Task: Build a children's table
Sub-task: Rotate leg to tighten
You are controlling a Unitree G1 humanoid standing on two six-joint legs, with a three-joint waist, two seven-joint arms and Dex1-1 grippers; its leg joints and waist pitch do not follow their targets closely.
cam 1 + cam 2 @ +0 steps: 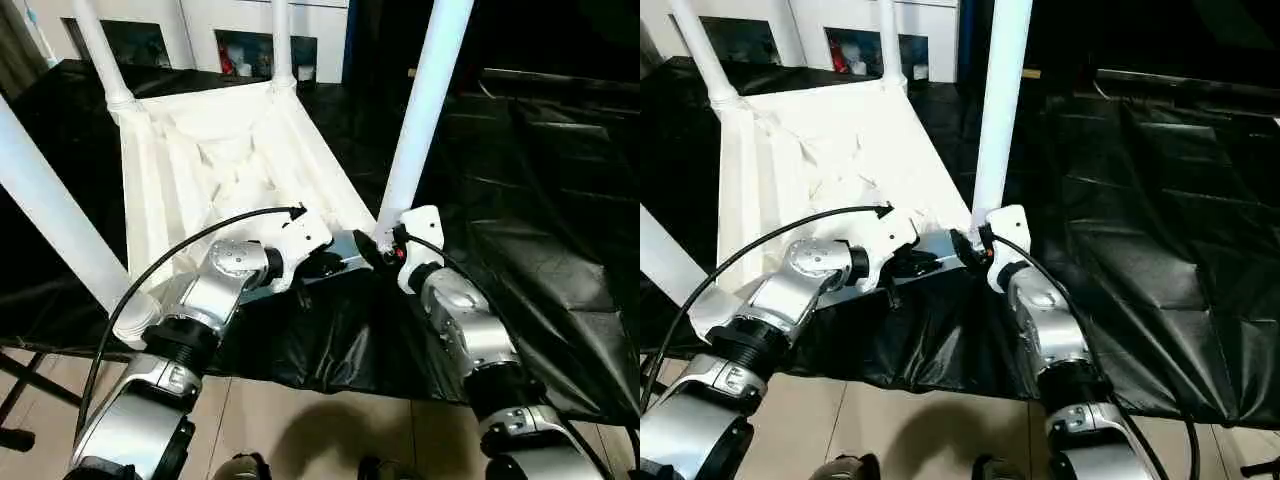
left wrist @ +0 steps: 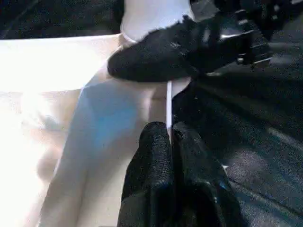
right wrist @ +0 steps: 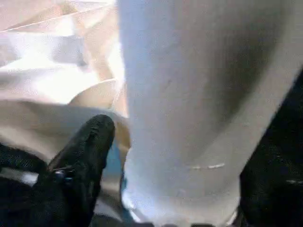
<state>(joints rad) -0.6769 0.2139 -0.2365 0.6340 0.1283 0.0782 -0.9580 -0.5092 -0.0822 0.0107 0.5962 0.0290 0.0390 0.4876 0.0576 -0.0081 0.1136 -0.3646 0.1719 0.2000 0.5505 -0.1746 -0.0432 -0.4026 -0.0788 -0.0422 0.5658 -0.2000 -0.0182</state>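
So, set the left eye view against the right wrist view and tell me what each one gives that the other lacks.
Left eye view alone: the whole upturned table top on black sheeting, four legs standing in its corner sockets, both silver forearms, the white cabinet behind.

Right wrist view alone: the seam where the near right leg enters its socket, one black finger beside it.

Both: that leg and the right gripper at its base.

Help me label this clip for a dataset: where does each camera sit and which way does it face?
Head eyes: look down over both forearms at the upturned table top.
Left wrist: along the shut left gripper at the table's rim.
Right wrist: close on the near-right leg, one finger beside it.
Shared: that leg, and the right gripper.
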